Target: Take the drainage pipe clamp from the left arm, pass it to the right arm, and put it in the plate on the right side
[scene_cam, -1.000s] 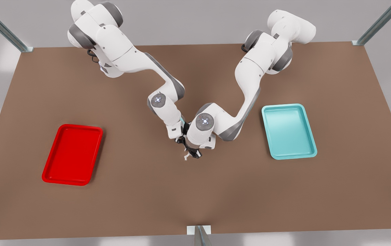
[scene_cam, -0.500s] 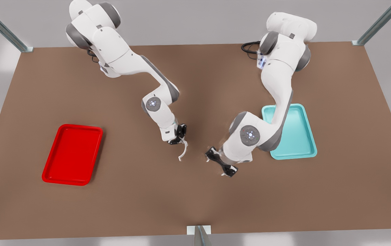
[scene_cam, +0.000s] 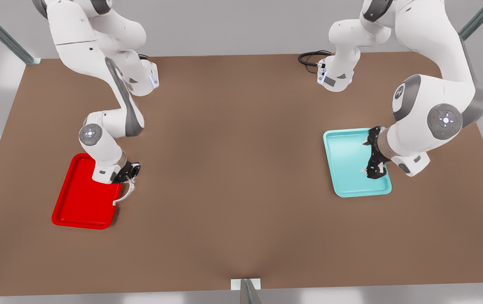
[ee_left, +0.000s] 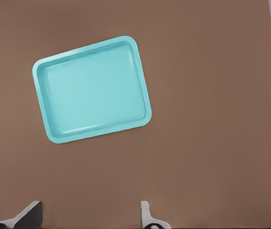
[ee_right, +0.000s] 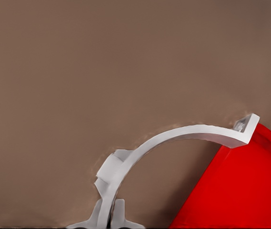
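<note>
My right gripper (scene_cam: 129, 172) hangs at the near right edge of the red plate (scene_cam: 76, 198), on the front view's left. It is shut on one end of the white C-shaped drainage pipe clamp (scene_cam: 124, 194). In the right wrist view the clamp (ee_right: 183, 136) arcs out from the right gripper (ee_right: 110, 214), and its far tab sits over the corner of the red plate (ee_right: 240, 191). My left gripper (scene_cam: 374, 158) is open over the teal tray (scene_cam: 347, 164) on the front view's right. In the left wrist view its fingertips (ee_left: 147, 217) stand wide apart with nothing between them.
In the left wrist view the teal tray (ee_left: 92, 88) lies on brown table. A black cable (scene_cam: 309, 59) loops at the table's back edge by the left arm's base. Metal frame posts stand at the back corners, and a bracket (scene_cam: 245, 285) at the middle of the front edge.
The grippers met at the table's centre, then parted. The right gripper carried the clamp to the red plate's edge. The left gripper, open, swung out over the teal tray.
</note>
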